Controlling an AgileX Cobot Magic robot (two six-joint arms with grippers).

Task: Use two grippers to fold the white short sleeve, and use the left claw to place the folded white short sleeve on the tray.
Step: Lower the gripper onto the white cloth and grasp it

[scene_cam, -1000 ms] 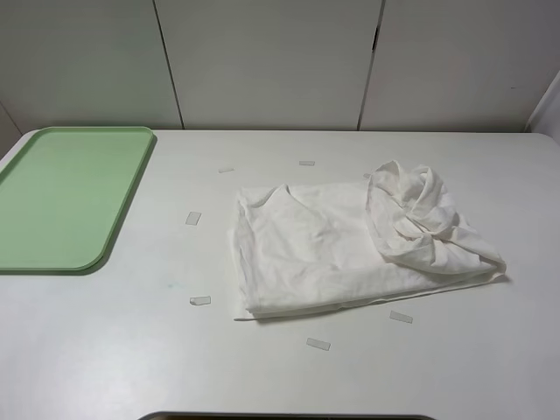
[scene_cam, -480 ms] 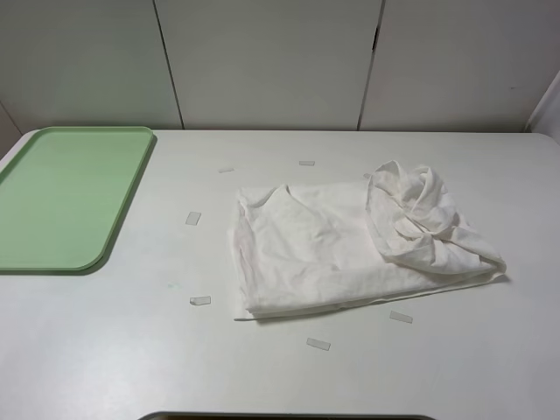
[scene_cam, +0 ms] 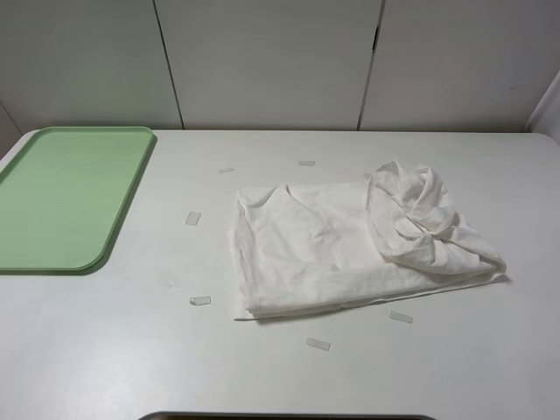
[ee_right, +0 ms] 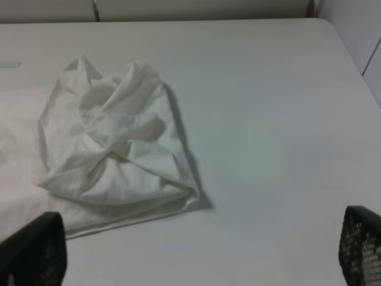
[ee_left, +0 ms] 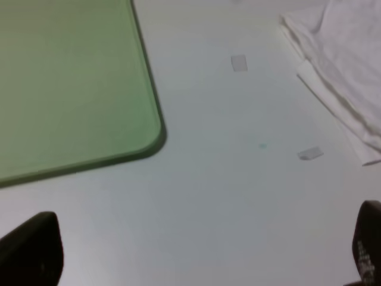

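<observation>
The white short sleeve [scene_cam: 350,243] lies on the table right of centre, its left part flat and its right part bunched into a crumpled heap [ee_right: 113,149]. Its left edge shows in the left wrist view [ee_left: 345,71]. The light-green tray [scene_cam: 61,197] rests empty at the far left [ee_left: 65,83]. Neither arm appears in the exterior high view. My left gripper [ee_left: 196,253] hovers open over bare table between tray and shirt, fingertips [ee_left: 33,247] wide apart. My right gripper [ee_right: 196,253] is open too, near the shirt's bunched end, holding nothing.
Several small pale tape strips [scene_cam: 200,300] are scattered on the white table [scene_cam: 131,350] around the shirt. A panelled wall [scene_cam: 271,61] stands behind the table's far edge. The table's right edge runs well away from the bunched cloth side [ee_right: 351,47].
</observation>
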